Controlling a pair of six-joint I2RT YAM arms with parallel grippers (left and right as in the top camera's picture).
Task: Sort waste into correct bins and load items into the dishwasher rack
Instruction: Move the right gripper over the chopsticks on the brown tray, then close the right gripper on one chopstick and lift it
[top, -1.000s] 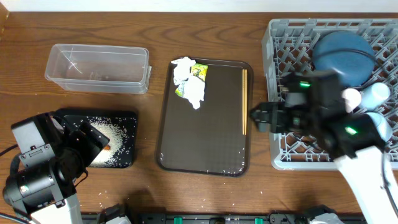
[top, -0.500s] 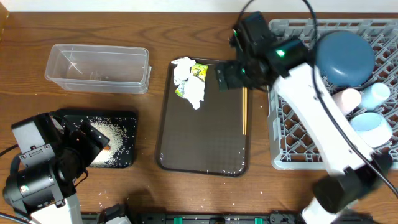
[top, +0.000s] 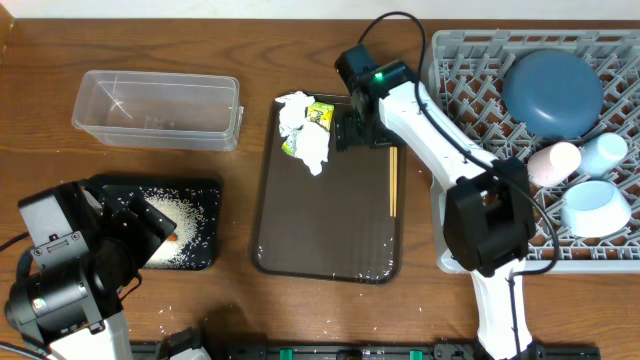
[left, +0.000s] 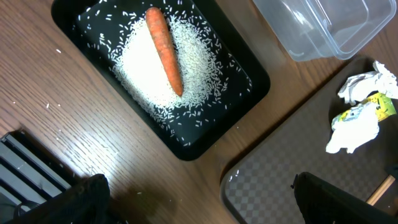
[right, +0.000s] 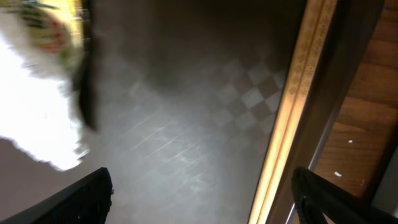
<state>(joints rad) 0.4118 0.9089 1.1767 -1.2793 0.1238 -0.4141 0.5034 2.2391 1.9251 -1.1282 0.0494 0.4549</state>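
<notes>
White rice (left: 155, 71) and an orange carrot (left: 165, 50) lie in the black tray (left: 252, 84). The clear container (top: 160, 108) stands behind it. Crumpled napkins (top: 302, 135) and a green-yellow wrapper (top: 320, 114) lie on the brown serving tray (top: 330, 215), with the chopsticks (top: 393, 175) along its right side. My right gripper (right: 202, 205) is open and empty, over the tray (top: 355, 128) between the napkins and the chopsticks. My left gripper (left: 205, 211) is open and empty at the front left. The rack (top: 462, 90) holds the dark-blue plate (top: 552, 92), pink cup (top: 553, 160), light-blue cup (top: 605, 152) and bowl (top: 595, 205).
Stray rice grains (top: 190, 310) lie on the wooden table near the front edge. The right arm (top: 440, 130) reaches across the rack's left edge. The left arm's body (top: 60, 275) covers the front left corner.
The right arm has swung left from above the rack to the upper part of the brown tray, close to the napkins. The left arm has not moved.
</notes>
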